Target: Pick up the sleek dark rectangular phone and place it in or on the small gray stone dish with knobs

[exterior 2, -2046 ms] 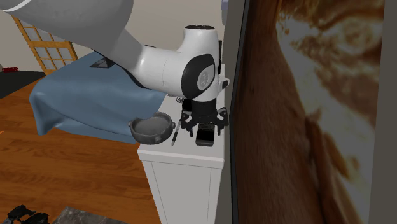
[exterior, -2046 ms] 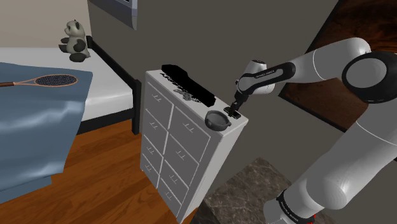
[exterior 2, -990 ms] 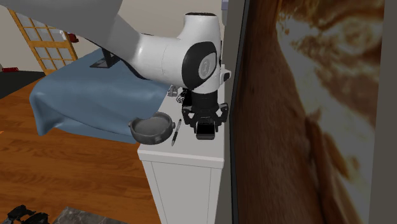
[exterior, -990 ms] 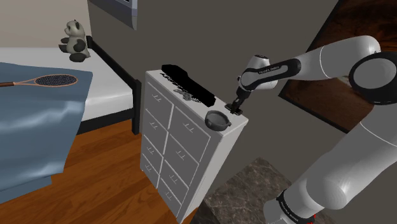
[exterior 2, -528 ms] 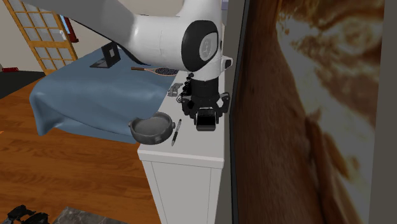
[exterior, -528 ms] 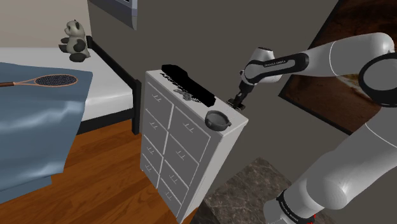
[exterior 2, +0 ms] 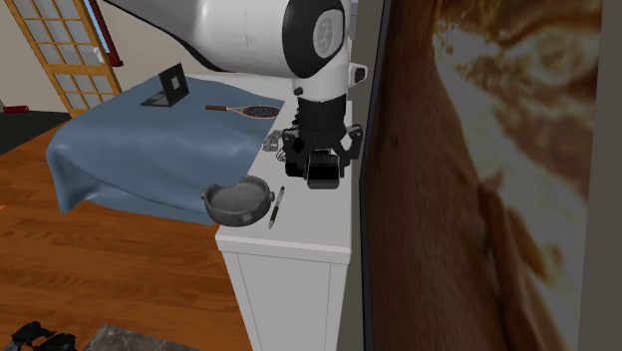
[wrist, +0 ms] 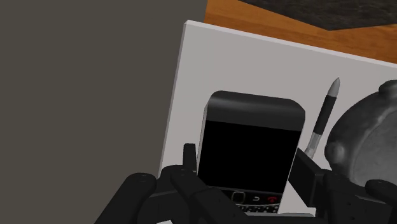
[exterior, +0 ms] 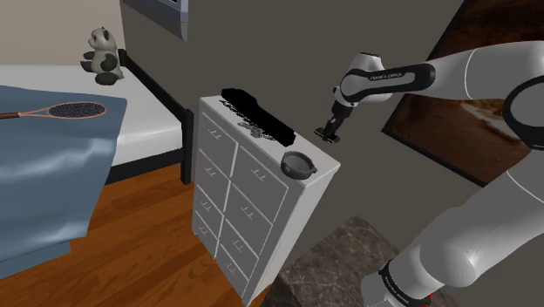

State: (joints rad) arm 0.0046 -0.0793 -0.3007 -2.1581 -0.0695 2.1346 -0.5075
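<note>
My black gripper (exterior: 329,131) is shut on a dark rectangular phone (exterior: 329,134) and holds it in the air above the near end of the white dresser top (exterior: 267,148). In the second exterior view the phone (exterior 2: 322,173) hangs under the gripper (exterior 2: 321,168), up and to the right of the round grey dish with knobs (exterior 2: 237,201). The dish (exterior: 299,163) sits at the dresser's near corner. In the wrist view the fingers (wrist: 189,159) clasp the phone (wrist: 251,143) by its sides, with the dish (wrist: 369,130) off to one side below.
A slim pen (exterior 2: 275,207) lies on the dresser between the dish and the spot under the phone. A long black object (exterior: 257,112) and a small grey cluster (exterior: 255,130) lie farther back. A wall (exterior 2: 367,150) runs close beside the dresser. A bed with a blue blanket (exterior: 52,166) stands beyond.
The gripper has risen from the dresser top with the phone clasped in it, lifting it clear of the surface. The dish and pen have not moved.
</note>
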